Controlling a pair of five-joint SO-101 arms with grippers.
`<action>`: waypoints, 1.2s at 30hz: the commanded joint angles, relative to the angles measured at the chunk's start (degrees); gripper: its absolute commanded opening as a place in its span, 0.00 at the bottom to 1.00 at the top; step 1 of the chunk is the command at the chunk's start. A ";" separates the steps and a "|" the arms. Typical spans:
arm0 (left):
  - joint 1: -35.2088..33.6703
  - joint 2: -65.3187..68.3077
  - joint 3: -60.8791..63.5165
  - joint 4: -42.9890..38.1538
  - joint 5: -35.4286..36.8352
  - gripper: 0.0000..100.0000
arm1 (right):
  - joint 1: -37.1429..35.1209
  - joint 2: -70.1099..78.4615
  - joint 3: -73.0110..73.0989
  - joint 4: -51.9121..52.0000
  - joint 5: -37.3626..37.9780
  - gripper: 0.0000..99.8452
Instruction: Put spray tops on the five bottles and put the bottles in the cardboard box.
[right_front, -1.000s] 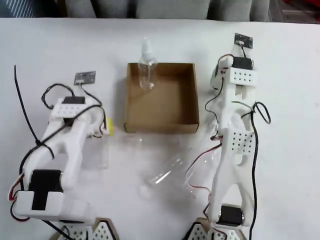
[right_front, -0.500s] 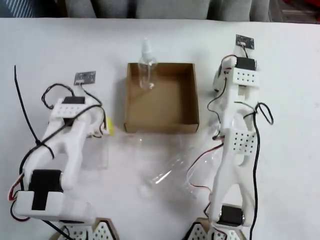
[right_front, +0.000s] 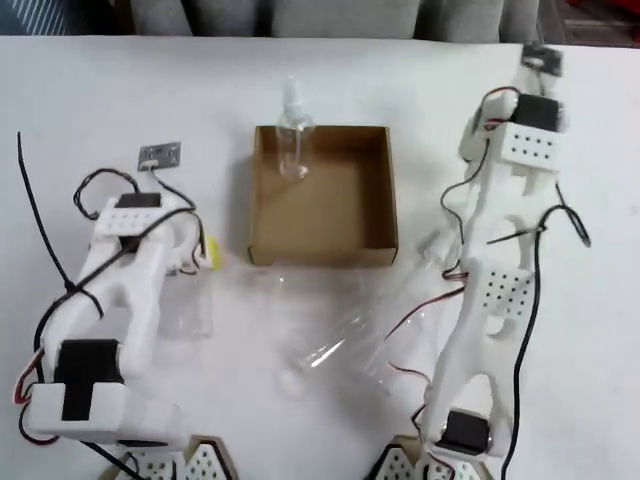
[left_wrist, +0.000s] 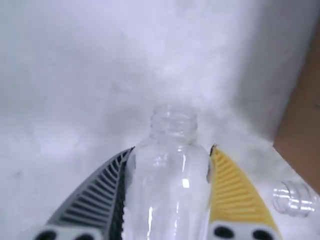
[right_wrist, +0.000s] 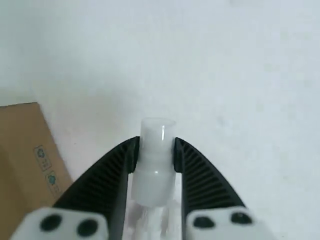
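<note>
While I watch the feeds, my left gripper (left_wrist: 171, 150) is clamped on a clear bottle (left_wrist: 169, 192). Its grey and yellow fingers (left_wrist: 100, 197) press against either side just below the open, uncapped neck. From the high view I place that bottle under the left arm (right_front: 125, 290), low over the table (right_front: 100, 90), just beside the front left corner of the cardboard box (right_front: 320, 255).

My right gripper (right_wrist: 156, 141) is closed around a white spray top (right_wrist: 156, 167), black fingers (right_wrist: 202, 177) tight on both sides, with the box edge off to one side. The right arm (right_front: 500, 280) stretches along the right side of the box.

One capped bottle (right_front: 293, 140) stands at the far left corner of the box; I cannot tell whether it leans on the wall. Several loose bottles (right_front: 330, 348), clear and lying on their sides, sit on the table in front of the box, between the two arms.
</note>
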 joint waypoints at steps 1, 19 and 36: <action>-0.84 -3.03 -0.70 -1.32 -0.53 0.02 | 1.01 -10.51 6.15 2.15 -0.35 0.02; -1.10 -2.95 -0.35 -1.32 -0.53 0.02 | -0.48 -46.55 49.05 1.45 3.78 0.02; -1.10 -2.95 -0.35 -1.32 -0.53 0.02 | -10.59 -71.52 91.43 -16.22 6.15 0.02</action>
